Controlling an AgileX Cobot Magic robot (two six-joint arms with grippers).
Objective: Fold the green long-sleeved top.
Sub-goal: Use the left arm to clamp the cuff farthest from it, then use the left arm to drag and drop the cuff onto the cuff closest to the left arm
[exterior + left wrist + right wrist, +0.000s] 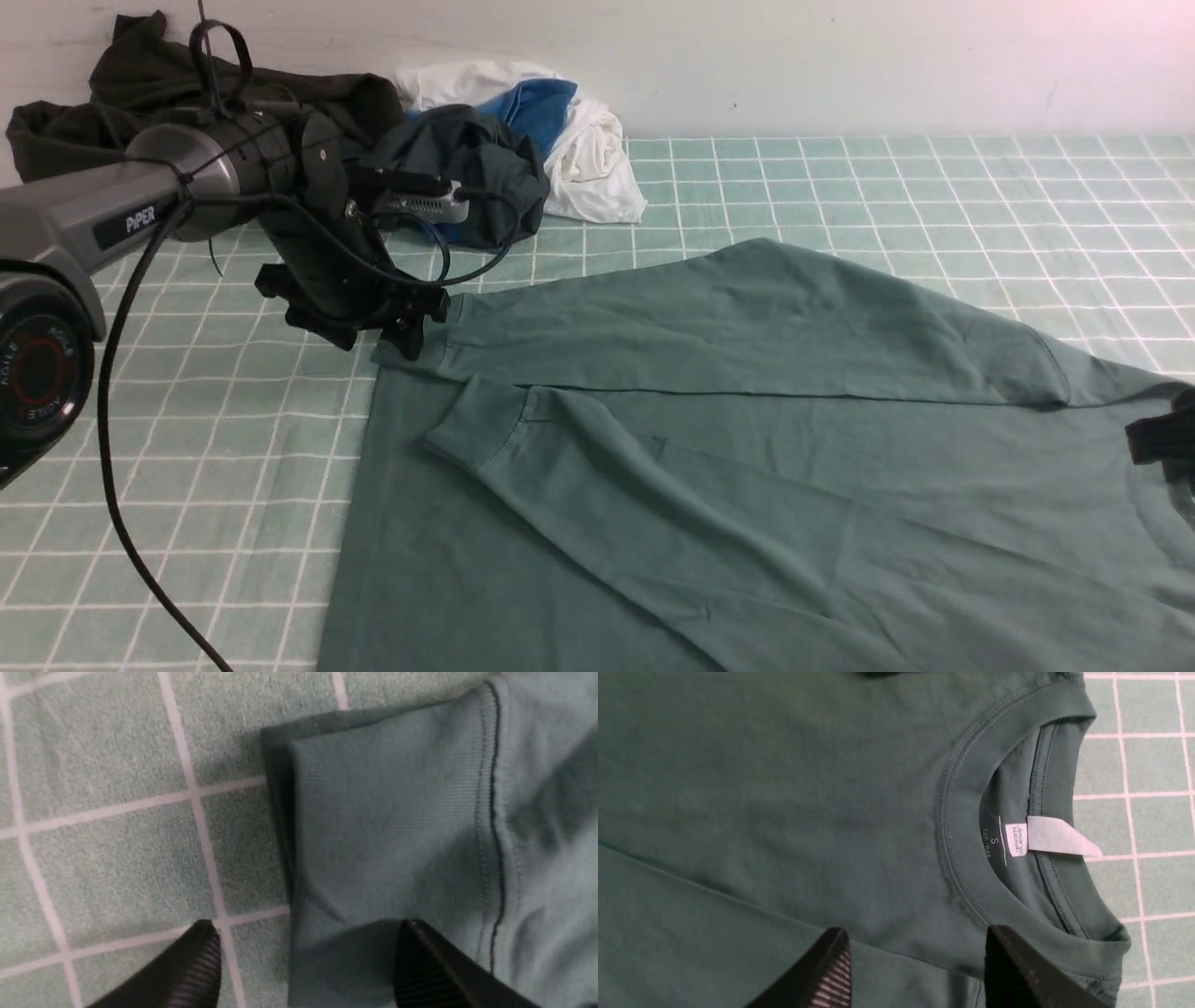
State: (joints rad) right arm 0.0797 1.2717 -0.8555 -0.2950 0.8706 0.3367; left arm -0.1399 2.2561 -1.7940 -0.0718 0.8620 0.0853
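The left jaws (306, 961) are spread above the cuff (387, 826) of the top (579, 541); the cuff extends between and beyond the fingertips. The right jaws (920, 952) are spread over the body of the top, near the neckline (966, 858). A white tag (1059, 837) lies inside the neckline, beyond the right jaws. The top lies on the bench (233, 485), both sleeves laid across its body, between and beneath the two pairs of jaws.

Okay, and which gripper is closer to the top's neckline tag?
The right one. The right gripper is open beside the neckline, near the white tag; the left gripper is at the far-side cuff.
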